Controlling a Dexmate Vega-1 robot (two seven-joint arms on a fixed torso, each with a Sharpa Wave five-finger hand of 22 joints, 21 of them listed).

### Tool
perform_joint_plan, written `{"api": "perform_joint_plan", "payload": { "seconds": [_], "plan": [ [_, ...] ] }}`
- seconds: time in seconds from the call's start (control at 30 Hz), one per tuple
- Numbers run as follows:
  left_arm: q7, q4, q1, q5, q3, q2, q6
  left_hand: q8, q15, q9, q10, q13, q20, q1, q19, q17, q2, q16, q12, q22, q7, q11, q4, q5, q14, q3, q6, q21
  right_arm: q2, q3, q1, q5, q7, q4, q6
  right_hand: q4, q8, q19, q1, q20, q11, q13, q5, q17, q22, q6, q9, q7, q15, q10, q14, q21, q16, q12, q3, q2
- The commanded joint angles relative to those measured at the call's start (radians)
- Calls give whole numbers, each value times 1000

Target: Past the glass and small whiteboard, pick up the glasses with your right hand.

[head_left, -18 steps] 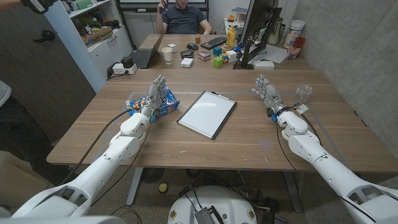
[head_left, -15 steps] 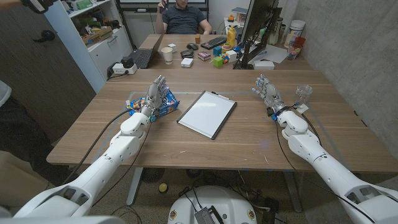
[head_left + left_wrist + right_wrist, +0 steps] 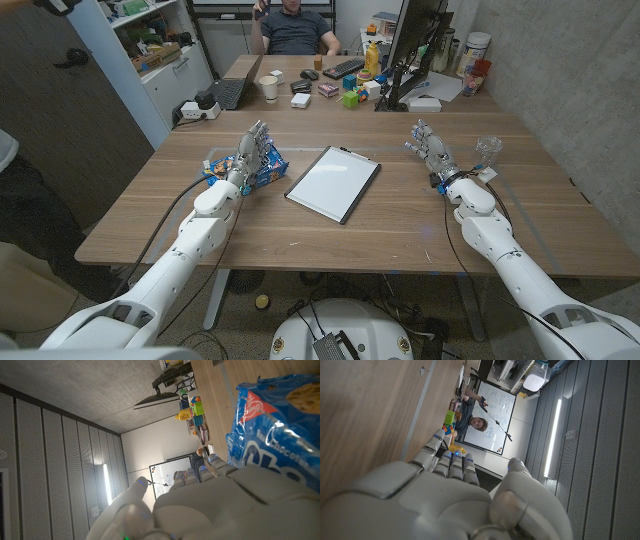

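A small whiteboard [image 3: 333,183] lies in the middle of the wooden table [image 3: 400,225]. A clear glass [image 3: 487,152] stands to the right of my right hand [image 3: 432,152], which stands upright with fingers apart and holds nothing. The same hand [image 3: 445,500] is seen over bare table in the right wrist view. Several small dark items [image 3: 301,88] lie on the far part of the table; I cannot tell which of them is the glasses. My left hand [image 3: 248,160] stands open beside a blue cookie pack [image 3: 265,165]; the pack [image 3: 280,435] lies close against that hand [image 3: 210,505].
On the far table are a laptop [image 3: 232,92], a paper cup [image 3: 269,88], a keyboard [image 3: 344,68], coloured blocks [image 3: 350,97] and a monitor [image 3: 415,40]. A person [image 3: 295,25] sits behind it. A grey wall runs along the right.
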Motion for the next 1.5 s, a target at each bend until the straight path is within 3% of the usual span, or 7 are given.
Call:
{"api": "perform_joint_plan", "payload": {
  "seconds": [0.03, 0.4, 0.9, 1.5],
  "plan": [
    [-65, 21, 3, 51, -53, -41, 11, 5, -2, 4, -7, 2, 6, 1, -11, 4, 83, 4, 5, 5, 0, -2, 0, 5, -34, 3, -3, 3, 73, 110, -24, -124, 33, -63, -12, -21, 9, 41, 31, 10, 1, 6, -5, 2, 2, 27, 4, -4, 8, 28, 33, 13, 10, 12, 2, -8],
    [-94, 48, -11, 68, -70, -57, 7, 6, -2, 4, -5, 2, 9, 2, -11, 4, 84, 4, 5, 5, 0, -1, 0, 5, -32, 0, -2, 3, 77, 158, -57, -194, 32, -138, -1, -50, 13, 110, 62, 24, -6, 8, -15, 2, 2, 62, 6, -6, 10, 68, 89, 22, 16, 18, 0, -23],
    [-155, 104, -43, 78, -68, -79, -19, 5, -1, 4, -3, 2, 10, 2, -10, 4, 84, 4, 5, 5, 0, -1, 0, 6, -32, -3, 0, 3, 64, 218, -109, -302, -12, -244, 38, -70, 18, 140, 84, 30, -14, 8, -22, 1, 2, 92, 6, -12, 1, 93, 116, 20, 16, 20, 0, -31],
    [-212, 143, -67, 82, -64, -93, -48, 6, 0, 4, -1, 2, 10, 2, -8, 4, 85, 4, 5, 5, 1, -3, 0, 7, -29, -6, 2, 3, 16, 289, -210, -498, -70, -437, 5, -88, 16, 171, 107, 27, -23, 8, -27, 1, 1, 105, 6, -16, -2, 105, 147, 19, 17, 18, 0, -42]
  ]
}}
